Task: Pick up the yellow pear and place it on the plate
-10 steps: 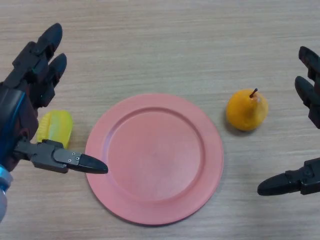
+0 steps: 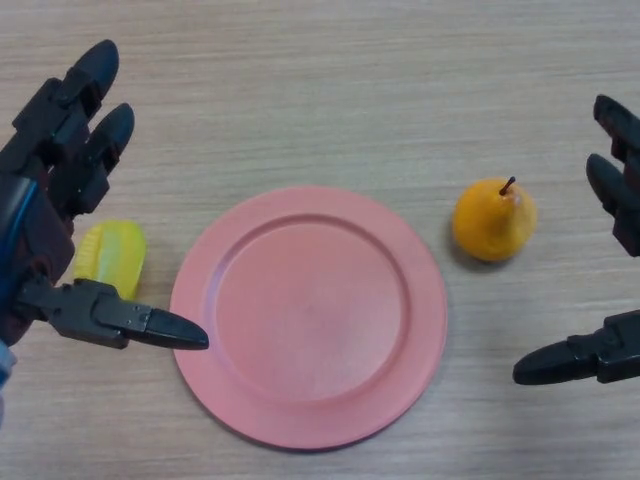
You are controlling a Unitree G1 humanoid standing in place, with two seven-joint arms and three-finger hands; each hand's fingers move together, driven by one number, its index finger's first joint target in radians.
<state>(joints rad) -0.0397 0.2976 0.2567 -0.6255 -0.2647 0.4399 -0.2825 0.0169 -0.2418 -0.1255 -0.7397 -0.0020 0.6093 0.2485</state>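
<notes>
Here we see plate (image 2: 308,316) mid-table, yellow piece (image 2: 110,256) (partly hidden) beside left hand (image 2: 45,200); pear (image 2: 493,220) upright right of plate, stem tilted up-right; both hands spread, right hand (image 2: 620,250) empty.

No text, label, brand, number or sign can be read on anything in the head view, neither on the things nor on the surface.

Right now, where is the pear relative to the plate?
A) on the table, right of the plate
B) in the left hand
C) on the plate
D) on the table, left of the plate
A: the pear sits on the table just right of the plate, held by neither hand.
</notes>
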